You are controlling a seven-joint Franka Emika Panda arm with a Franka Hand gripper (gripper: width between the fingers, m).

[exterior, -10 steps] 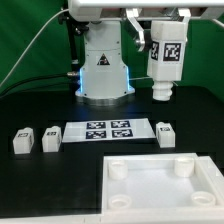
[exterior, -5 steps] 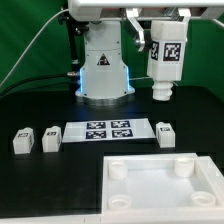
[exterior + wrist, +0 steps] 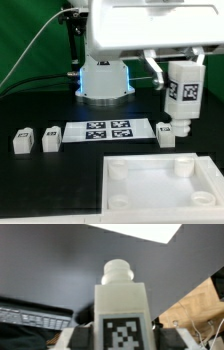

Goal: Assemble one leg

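The leg (image 3: 183,95), peg downward, hangs upright, clamped in my gripper (image 3: 181,66). It has shifted toward the exterior view's right and lower, nearer the tray's (image 3: 150,195) far socket (image 3: 182,168). Insertion is not yet imminent.

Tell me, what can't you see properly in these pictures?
- The gripper: its fingers are cut off by the picture edge in the wrist view.
- The held leg: whether its peg is over the loose leg or beside it, the exterior view cannot settle.
- The square tray piece: near corners cut off by the exterior view's edge.
- The leftmost leg: tag too small to read.
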